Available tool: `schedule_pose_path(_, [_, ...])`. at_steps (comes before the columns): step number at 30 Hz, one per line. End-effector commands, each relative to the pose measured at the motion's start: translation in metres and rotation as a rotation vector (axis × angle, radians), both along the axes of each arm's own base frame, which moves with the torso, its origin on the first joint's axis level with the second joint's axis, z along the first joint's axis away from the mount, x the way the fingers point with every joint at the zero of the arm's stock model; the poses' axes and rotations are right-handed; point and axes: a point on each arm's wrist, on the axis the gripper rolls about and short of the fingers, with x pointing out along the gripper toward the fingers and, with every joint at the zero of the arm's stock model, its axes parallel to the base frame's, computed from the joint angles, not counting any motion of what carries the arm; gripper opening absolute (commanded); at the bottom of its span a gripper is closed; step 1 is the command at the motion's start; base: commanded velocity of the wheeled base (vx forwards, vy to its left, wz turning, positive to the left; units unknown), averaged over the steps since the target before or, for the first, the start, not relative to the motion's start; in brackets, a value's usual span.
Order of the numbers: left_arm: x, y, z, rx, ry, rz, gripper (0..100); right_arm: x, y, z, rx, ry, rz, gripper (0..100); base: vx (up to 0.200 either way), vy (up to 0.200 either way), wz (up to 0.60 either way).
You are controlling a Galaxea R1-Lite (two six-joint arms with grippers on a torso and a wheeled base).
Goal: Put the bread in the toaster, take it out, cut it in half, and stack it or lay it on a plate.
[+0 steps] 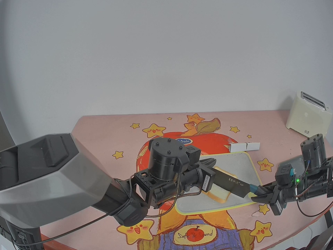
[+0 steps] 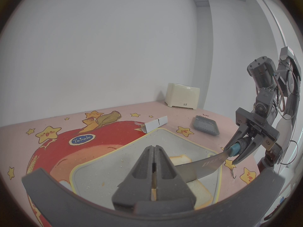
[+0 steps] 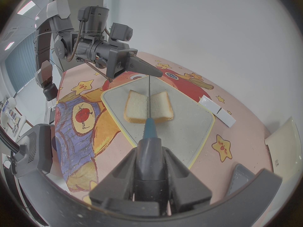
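Head view showed the right gripper (image 1: 258, 191) low at the table's right edge, clamped on the handle of the knife (image 1: 230, 184). The blade lay across the middle of the bread (image 1: 220, 192) on the cutting board (image 1: 236, 160). The left gripper (image 1: 210, 163), fingers pressed together, hung over the board near the blade tip. The toaster (image 1: 308, 114) stood at the far right corner, and a white card (image 1: 244, 146) lay behind the board.

Bread (image 1: 219, 193) on board (image 1: 239, 161), knife (image 1: 230, 184) across it; toaster (image 1: 308, 115) behind right.

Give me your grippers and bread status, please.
Right gripper shut on knife, blade across bread slice on cutting board. Left gripper shut near blade tip. Nothing blocking the cut.
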Motion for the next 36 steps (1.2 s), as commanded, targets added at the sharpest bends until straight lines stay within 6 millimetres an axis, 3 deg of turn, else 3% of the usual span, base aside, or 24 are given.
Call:
schedule_pose_path(1, [0.0005, -0.0004, -0.0006, 0.001, 0.002, -0.001, 0, -0.0007, -0.0003, -0.0018, -0.003, 0.007, 0.000, 0, 0.000, 0.000, 0.00])
schedule_pose_path(16, [0.0001, 0.0001, -0.0055, 0.013, 0.012, 0.001, 0, 0.0037, 0.0014, 0.0039, 0.007, -0.016, -0.001, 0, 0.000, 0.000, 0.00])
schedule_pose_path(29, [0.0006, -0.0005, 0.0029, -0.007, -0.006, 0.001, 0, -0.0017, -0.0017, -0.0049, -0.009, 0.019, -0.005, 0, 0.000, 0.000, 0.00])
schedule_pose_path(36, [-0.0004, 0.0007, -0.0062, 0.012, 0.010, 0.002, 0, 0.0049, 0.0012, 0.0047, 0.008, -0.019, -0.005, 0, 0.000, 0.000, 0.00])
